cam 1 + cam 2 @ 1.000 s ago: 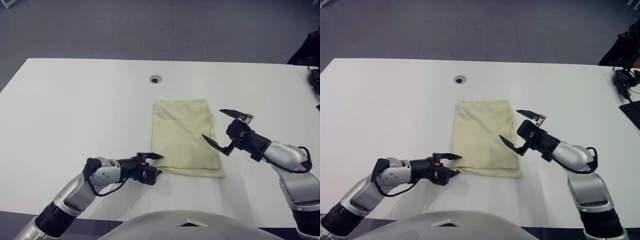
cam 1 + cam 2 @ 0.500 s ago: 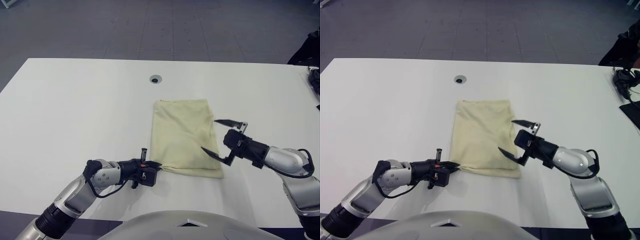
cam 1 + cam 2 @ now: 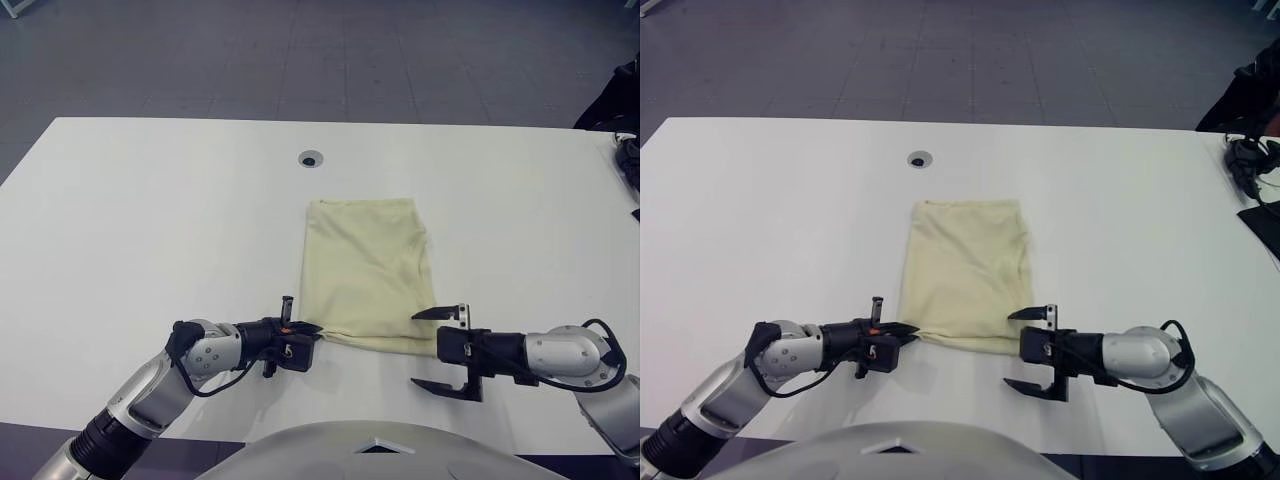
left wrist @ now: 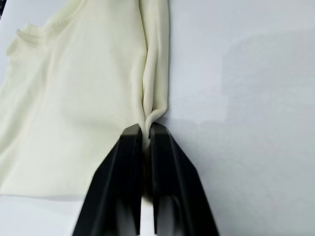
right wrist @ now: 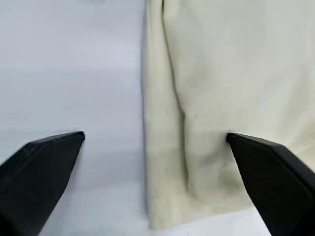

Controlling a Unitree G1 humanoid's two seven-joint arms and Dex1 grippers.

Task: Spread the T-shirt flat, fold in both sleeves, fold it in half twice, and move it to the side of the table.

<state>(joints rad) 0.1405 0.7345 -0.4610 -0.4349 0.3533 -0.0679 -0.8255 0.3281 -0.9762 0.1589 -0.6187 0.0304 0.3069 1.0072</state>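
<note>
So the pale yellow T-shirt (image 3: pixel 365 270) is lying roughly mid-table, a bit toward the robot's right. It's already narrowed into a long rectangle with the sleeves tucked in, as far as I can tell.

The left gripper (image 3: pixel 312 331) has its fingers pinched together on the near left corner of the shirt. In the left wrist view the cloth bunches into a little ridge right where it goes in between the tips. My guess is that's the hold for lifting the near hem and carrying it over to the far end, i.e. the first half-fold.

The right gripper (image 3: pixel 414 349) sits low at the near right corner with its fingers spread wide. One is over the cloth and one is over bare table (image 3: pixel 150 200), with the shirt's near edge between them. It's not gripping anything, so it looks lined up to take the matching corner and lift the hem evenly.

As for containers, the closest thing is the small round cable port (image 3: pixel 311 158) beyond the shirt, and I can't tell what's inside it.
</note>
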